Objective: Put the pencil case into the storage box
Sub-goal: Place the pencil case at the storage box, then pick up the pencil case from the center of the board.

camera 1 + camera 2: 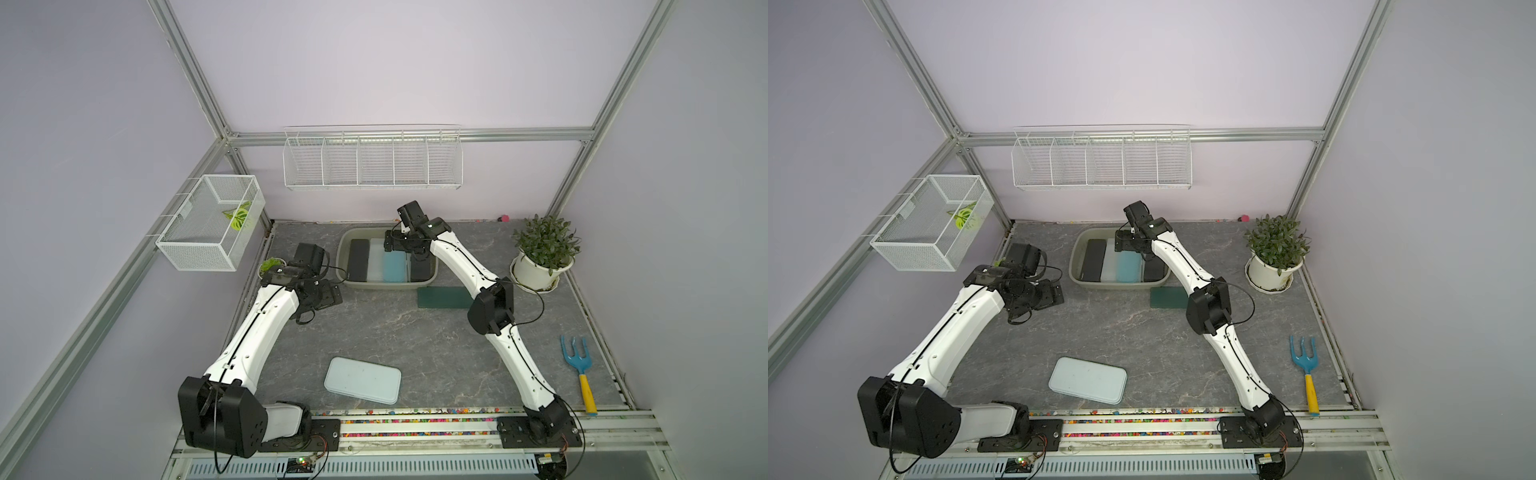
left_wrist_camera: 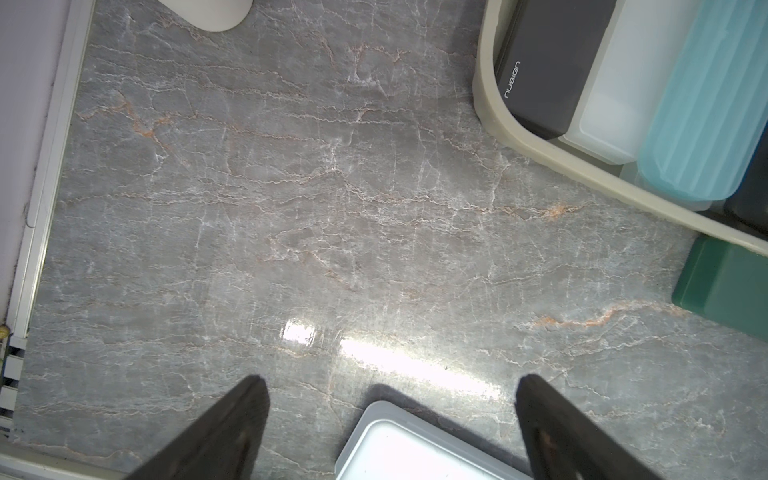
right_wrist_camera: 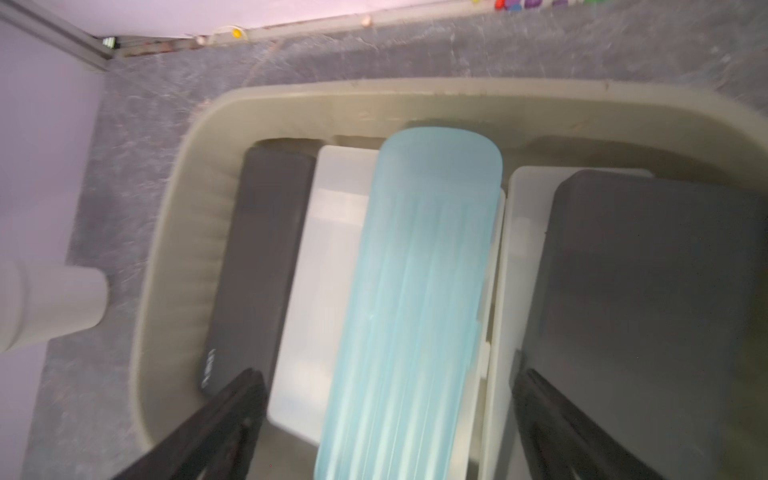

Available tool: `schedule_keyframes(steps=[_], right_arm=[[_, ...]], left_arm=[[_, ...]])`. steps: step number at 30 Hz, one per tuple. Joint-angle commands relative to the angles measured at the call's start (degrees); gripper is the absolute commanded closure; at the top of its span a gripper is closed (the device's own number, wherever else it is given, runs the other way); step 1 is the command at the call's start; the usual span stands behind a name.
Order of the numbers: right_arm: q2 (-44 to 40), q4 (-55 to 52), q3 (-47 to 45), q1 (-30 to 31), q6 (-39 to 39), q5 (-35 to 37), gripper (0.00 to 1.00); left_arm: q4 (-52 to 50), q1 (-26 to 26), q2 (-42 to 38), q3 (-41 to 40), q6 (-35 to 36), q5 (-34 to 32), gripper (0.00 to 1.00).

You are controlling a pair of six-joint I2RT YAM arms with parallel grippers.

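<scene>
Right jaws spread wide above the storage box (image 3: 178, 232). The blue pencil case (image 3: 419, 291) lies inside, between them, touching neither, partly on a white case (image 3: 316, 270). Left jaws apart over the surface (image 2: 291, 208).

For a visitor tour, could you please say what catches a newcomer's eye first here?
The olive storage box at the table's back, filled with pencil cases side by side, a light blue case among them. The right gripper hangs open over it; a dark green case lies outside, beside the box's front.
</scene>
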Motion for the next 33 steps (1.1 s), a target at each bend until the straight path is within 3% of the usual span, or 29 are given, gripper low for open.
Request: schedule_keyframes(steps=[1, 4, 8, 12, 17, 23, 33], right_arm=[[-10.2, 1.8, -7.1, 1.6, -7.7, -5.9, 0.07], [-18.4, 5.2, -21.3, 1.1, -9.3, -17.0, 0.14], [-27.3, 5.4, -37.1, 1.8, -12.4, -25.1, 0.19], [-35.3, 4.7, -51.8, 3.8, -14.2, -25.4, 0.21], [-40.5, 3.4, -63.8, 5.4, -17.1, -24.2, 0.2], [-41.4, 1.0, -66.9, 5.7, -18.3, -24.8, 0.17], [-39.5, -1.6, -63.1, 10.7, -18.9, -25.3, 0.15]], left_arm=[[-2.6, 0.5, -1.9, -0.2, -4.2, 2.3, 0.04], [-4.8, 0.4, -4.6, -3.9, -9.9, 8.4, 0.05], [-8.4, -1.9, -9.5, -9.8, -17.5, 15.2, 0.07], [-11.8, -11.8, -14.8, -14.3, -27.3, 17.8, 0.13], [-7.6, -28.8, -19.9, -21.8, -45.1, 18.4, 0.23], [1.6, -40.6, -17.5, -27.9, -56.7, 17.5, 0.13], [7.0, -43.2, -14.8, -32.7, -63.6, 9.4, 0.04]])
